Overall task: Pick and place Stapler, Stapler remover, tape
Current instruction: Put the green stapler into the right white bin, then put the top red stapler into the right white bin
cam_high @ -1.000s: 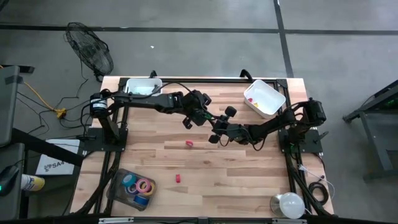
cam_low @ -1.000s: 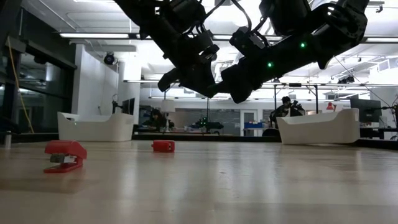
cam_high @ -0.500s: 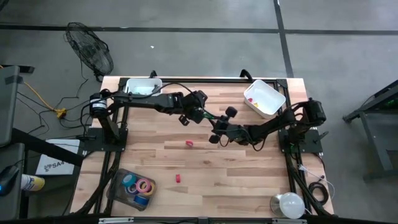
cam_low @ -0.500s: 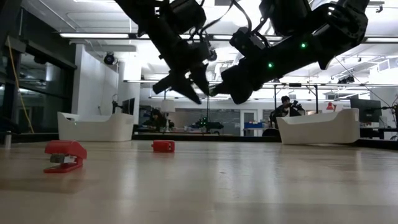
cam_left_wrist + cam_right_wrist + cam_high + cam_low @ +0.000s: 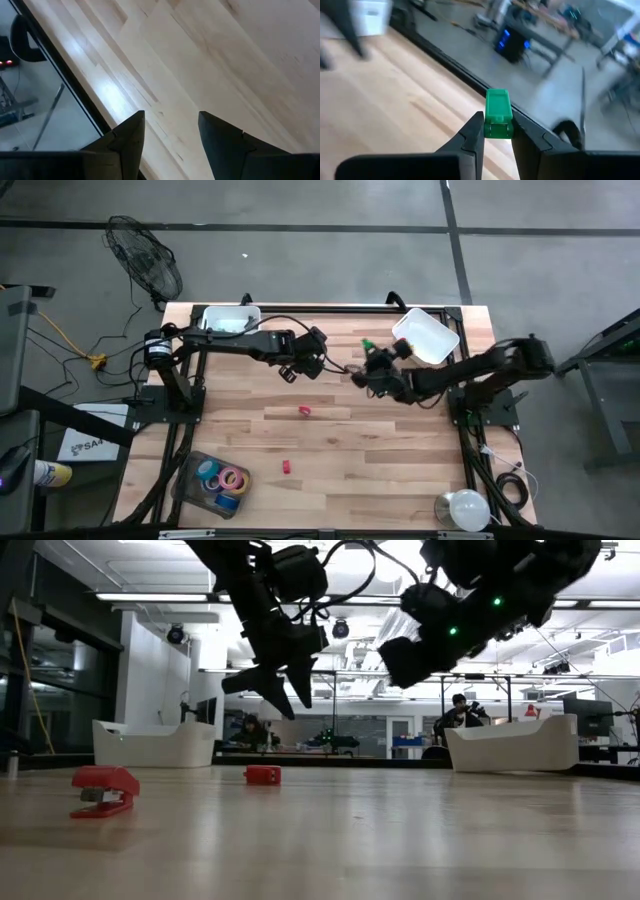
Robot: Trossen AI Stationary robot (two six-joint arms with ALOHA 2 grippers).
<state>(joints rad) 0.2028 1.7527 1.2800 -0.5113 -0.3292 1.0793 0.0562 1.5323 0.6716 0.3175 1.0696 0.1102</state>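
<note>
My right gripper [image 5: 497, 131] is shut on a small green stapler-like piece [image 5: 497, 112] above the table's far right part, beside a white bin [image 5: 442, 332]. My left gripper [image 5: 290, 371] hangs open over bare wood at the far middle, with nothing between its fingers [image 5: 170, 120]. A red stapler [image 5: 104, 790] rests on its base nearer the front. A smaller red piece [image 5: 286, 467] lies at mid-table. Rolls of tape [image 5: 222, 478], blue and pink, lie in a clear tub at the near left. My right gripper pinches the green piece's near end [image 5: 497, 131] between its two fingers, one on each long side. The fingers lie along it and its far end sticks out past the fingertips. It is lifted clear of the table [image 5: 368, 344].
A second white bin [image 5: 231, 318] stands at the far left corner. The right bin holds a small red thing [image 5: 403, 338]. A white round object [image 5: 460, 508] sits at the near right corner. Bare wood lies between the two arms and toward the front.
My left gripper has opened and drawn back toward the table's left, away from my right gripper, which it met a second ago. My right gripper, still shut on the green piece, has risen, tipped up and moved toward the far right, near the white bin.
</note>
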